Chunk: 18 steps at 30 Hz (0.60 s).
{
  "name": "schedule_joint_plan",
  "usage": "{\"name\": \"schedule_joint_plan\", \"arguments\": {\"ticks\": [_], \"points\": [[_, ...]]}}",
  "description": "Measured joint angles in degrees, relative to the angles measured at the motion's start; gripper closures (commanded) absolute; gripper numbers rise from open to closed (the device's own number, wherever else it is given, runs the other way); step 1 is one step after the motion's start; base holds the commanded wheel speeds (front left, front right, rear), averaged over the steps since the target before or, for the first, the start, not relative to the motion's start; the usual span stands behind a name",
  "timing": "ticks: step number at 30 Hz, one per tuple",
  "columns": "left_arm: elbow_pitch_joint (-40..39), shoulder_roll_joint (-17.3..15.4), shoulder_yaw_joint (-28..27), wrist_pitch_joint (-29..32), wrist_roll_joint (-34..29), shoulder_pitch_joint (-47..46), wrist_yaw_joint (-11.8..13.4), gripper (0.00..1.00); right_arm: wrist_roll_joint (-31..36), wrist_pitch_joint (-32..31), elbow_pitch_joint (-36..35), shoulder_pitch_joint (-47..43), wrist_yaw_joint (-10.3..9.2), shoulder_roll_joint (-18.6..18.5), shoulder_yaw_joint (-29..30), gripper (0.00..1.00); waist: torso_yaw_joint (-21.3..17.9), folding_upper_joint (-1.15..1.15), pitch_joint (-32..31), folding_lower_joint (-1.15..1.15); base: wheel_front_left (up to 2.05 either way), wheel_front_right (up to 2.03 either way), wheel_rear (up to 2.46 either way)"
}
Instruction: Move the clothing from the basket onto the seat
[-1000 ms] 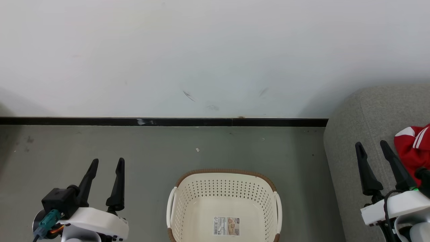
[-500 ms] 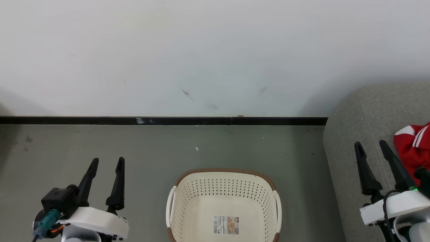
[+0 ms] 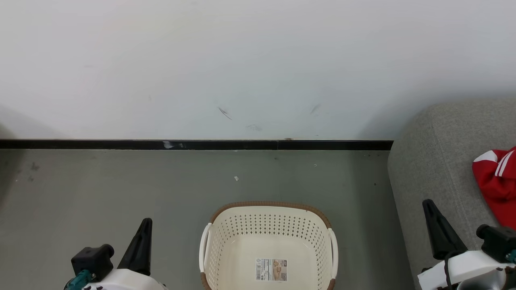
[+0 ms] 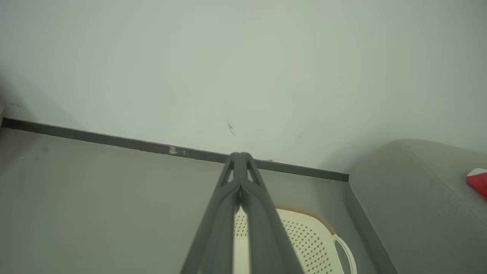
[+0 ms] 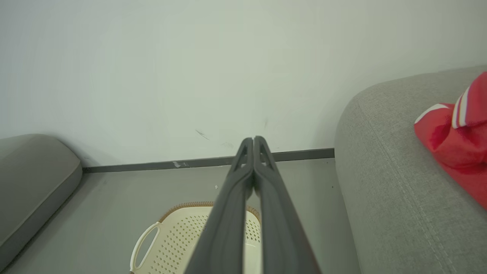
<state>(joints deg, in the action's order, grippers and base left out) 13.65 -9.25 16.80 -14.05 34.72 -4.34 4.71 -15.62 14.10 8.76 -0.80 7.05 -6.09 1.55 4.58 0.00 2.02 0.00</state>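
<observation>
Grey floor (image 3: 121,181) by white wall (image 3: 258,60); basket (image 3: 270,204) sits empty. Red clothing (image 3: 498,181) lies on the seat (image 3: 435,153), right edge, partly cut off. Both clenched, empty: left tool (image 3: 146,225), right tool (image 3: 427,206). Looks finished: park arms low, right one clear of the fabric.

From the head camera I see the laundry basket (image 3: 269,225) standing on the grey floor (image 3: 121,181) at bottom centre, with a printed label (image 3: 271,270) on its bottom. Off to the right, red clothing (image 3: 498,185) lies on the grey seat (image 3: 435,161). My left gripper (image 3: 145,225) and right gripper (image 3: 428,207) sit low in the corners, each with its fingers pressed together.
</observation>
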Motion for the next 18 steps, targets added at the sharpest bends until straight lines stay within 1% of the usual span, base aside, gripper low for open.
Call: {"name": "schedule_joint_plan", "arguments": {"ticks": [2, 6, 14, 18], "points": [[0.0, 0.0, -0.2, 0.5, 1.1, 0.1, -0.1, 1.0, -1.0, -0.1, 0.2, 0.0, 0.0, 0.0, 0.1, 1.0, 0.0, 0.0, 0.0, 0.0, 0.0, 0.0, 0.0], [0.0, 0.2, -1.0, 1.4, 4.3, 0.1, -0.4, 1.0, -4.6, -0.9, 0.5, 0.0, 0.0, 0.1, 0.5, 1.0, 0.0, 0.0, -0.1, 0.0, 0.0, 0.0, 0.0], [0.0, 0.7, -2.6, 3.0, 8.8, 0.1, -1.2, 1.0, -12.2, -2.7, 0.7, 0.1, 0.0, 0.4, 1.0, 1.0, -0.3, 0.0, -0.2, 0.01, 0.0, 0.0, 0.0], [-0.1, 1.0, -3.5, 3.5, 11.0, 0.1, -1.6, 1.0, -15.0, -3.6, 0.9, 0.1, 0.0, 0.6, 1.2, 1.0, -0.6, 0.0, -0.4, 0.08, 0.0, 0.0, 0.0]]}}
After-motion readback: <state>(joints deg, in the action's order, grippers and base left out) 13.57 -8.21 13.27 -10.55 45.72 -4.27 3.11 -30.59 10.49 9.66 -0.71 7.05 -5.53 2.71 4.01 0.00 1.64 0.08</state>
